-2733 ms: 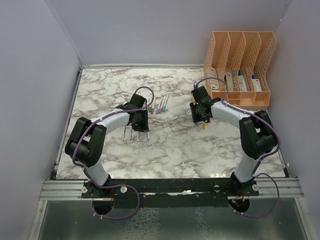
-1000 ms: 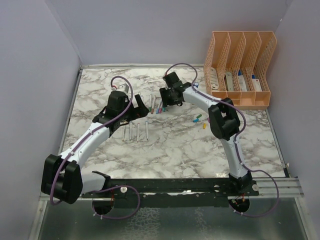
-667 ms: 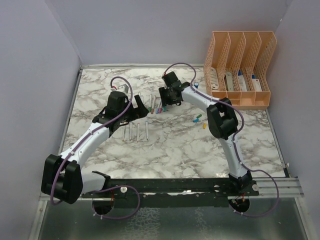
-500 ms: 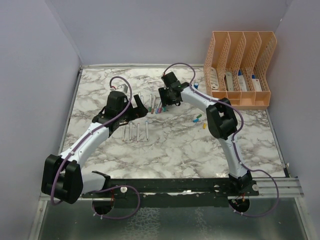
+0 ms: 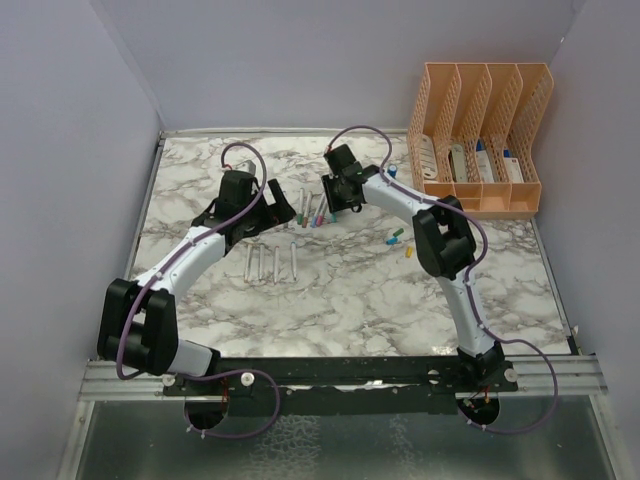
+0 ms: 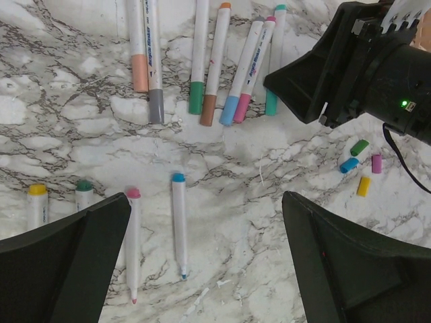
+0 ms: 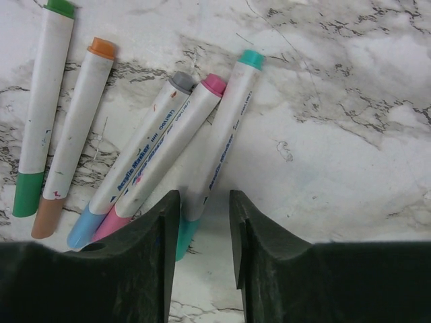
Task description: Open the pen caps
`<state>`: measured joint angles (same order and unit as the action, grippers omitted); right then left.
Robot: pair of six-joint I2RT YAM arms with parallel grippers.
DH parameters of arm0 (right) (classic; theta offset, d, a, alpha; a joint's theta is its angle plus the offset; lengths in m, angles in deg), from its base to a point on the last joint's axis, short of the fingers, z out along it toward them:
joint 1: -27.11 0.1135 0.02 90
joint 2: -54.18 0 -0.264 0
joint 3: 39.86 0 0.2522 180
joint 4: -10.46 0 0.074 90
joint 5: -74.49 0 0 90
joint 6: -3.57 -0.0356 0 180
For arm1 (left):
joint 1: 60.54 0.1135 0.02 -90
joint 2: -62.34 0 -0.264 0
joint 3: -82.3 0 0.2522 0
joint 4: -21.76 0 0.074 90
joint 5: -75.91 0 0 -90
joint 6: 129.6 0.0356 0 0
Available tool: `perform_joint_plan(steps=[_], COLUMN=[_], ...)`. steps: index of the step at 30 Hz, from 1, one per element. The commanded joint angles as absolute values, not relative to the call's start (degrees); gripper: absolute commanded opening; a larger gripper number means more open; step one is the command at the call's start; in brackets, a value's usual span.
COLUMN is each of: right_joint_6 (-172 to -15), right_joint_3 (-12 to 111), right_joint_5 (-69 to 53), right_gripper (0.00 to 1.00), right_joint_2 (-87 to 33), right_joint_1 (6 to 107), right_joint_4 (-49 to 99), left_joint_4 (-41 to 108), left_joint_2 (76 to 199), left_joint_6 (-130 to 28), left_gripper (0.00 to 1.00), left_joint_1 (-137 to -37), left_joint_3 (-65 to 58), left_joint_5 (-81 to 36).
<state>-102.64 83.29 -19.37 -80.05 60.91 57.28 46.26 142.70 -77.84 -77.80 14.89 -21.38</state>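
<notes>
Several capped pens [image 6: 232, 74] lie side by side on the marble table [image 5: 340, 290]. Their pen caps are peach, grey, green [image 7: 27, 195], brown [image 7: 47, 219], light blue [image 7: 81, 232], pink [image 7: 111, 225] and teal [image 7: 183, 239]. My right gripper [image 7: 203, 198] is down over the teal-capped pen [image 7: 225, 128]. Its jaws straddle the cap end with a gap on the right side. My left gripper [image 6: 205, 208] hovers wide open above several uncapped pens [image 6: 179, 222]. Loose caps [image 6: 359, 161] lie off to the right. In the top view both grippers, left [image 5: 285, 210] and right [image 5: 335, 205], flank the pen row.
An orange file organiser [image 5: 480, 135] with items inside stands at the back right corner. Purple walls enclose the table on three sides. The uncapped pens [image 5: 270, 262] lie in a row in front of the capped ones.
The right jaws have begun to close around the teal-capped pen. The left arm has shifted towards the back of the table, with its jaws opening wide.
</notes>
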Motion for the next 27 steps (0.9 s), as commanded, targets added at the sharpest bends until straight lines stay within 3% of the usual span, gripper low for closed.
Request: perform_joint_plan(steps=[1, 8, 14, 20, 27], right_joint_6=[-103.24, -105.40, -106.14, -102.66, -96.72], right_joint_3=[79.01, 69.55, 61.87, 55.05, 46.16], right_joint_5=[-19.60, -19.21, -19.43, -21.73, -14.25], right_gripper=[0.31, 0.19, 0.02, 0.01, 0.01], right_joint_2=[-80.22, -75.55, -70.56, -62.21, -50.96], right_joint_1=[61.39, 60.68, 58.96, 58.93, 58.99], right_joint_4=[59.02, 56.22, 53.65, 47.28, 37.61], left_joint_4=[43.80, 42.03, 39.18, 33.77, 29.80], left_joint_2=[142.48, 142.41, 144.38, 147.74, 154.23], left_joint_6=[-79.44, -80.11, -81.51, -84.95, -88.02], left_gripper=[0.99, 0.99, 0.99, 0.97, 0.93], left_joint_1=[-77.61, -77.68, -77.76, -79.21, -83.39], left_joint_3=[13.96, 15.29, 15.43, 15.05, 11.23], left_joint_5=[-22.82, -25.03, -28.41, -31.99, -33.72])
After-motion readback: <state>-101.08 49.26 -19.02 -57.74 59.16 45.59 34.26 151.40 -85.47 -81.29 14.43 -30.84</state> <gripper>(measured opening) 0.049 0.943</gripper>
